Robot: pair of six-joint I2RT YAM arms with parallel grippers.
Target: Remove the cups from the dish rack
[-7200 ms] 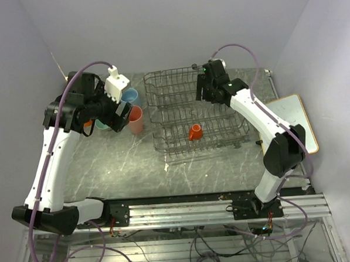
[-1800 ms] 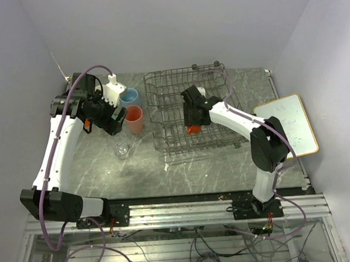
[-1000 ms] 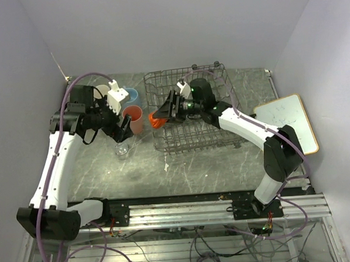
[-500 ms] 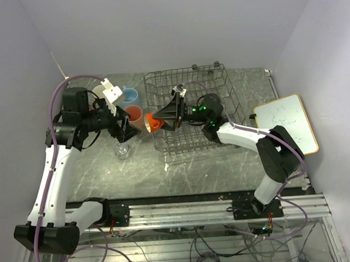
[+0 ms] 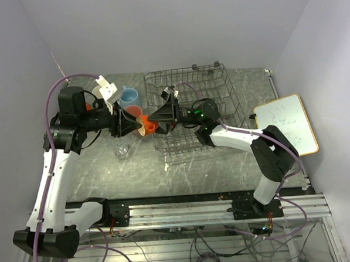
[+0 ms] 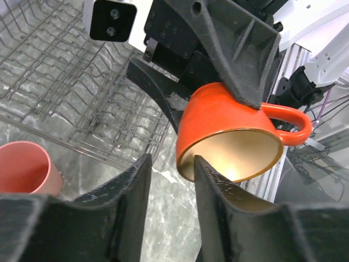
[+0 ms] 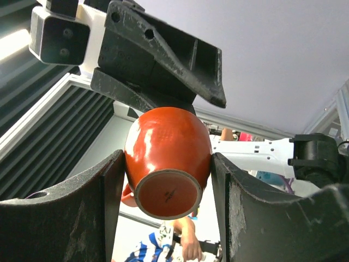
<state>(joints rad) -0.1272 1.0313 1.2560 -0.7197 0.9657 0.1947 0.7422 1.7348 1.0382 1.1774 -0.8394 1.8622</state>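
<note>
Handover in mid-air: the orange mug point(image 5: 146, 126) hangs on its side just off the left edge of the dish rack point(image 5: 220, 99), clear of the wires. Its mouth points away from the rack, handle to one side. The right gripper point(image 5: 156, 121) has it clamped, one finger on each flank of the body near the base. From the side away from the rack, the left gripper point(image 6: 172, 164) has its fingers straddling the rim wall. They're not pressing on it yet.

Our call for a clean pass: the left needs a firm pinch on that thin rim, seated deep. The right should let go only once that hold is sure, because a mug on its side could swing by its handle.

The mug is empty. On the table left of the rack, the pink tumbler point(image 6: 22, 166) stands upright and empty. The light blue mug point(image 5: 129, 98) behind it also looks empty. The clear glass point(image 5: 122, 149) sits nearer us, contents too faint to judge. We spot no cup in the visible parts of the rack.
</note>
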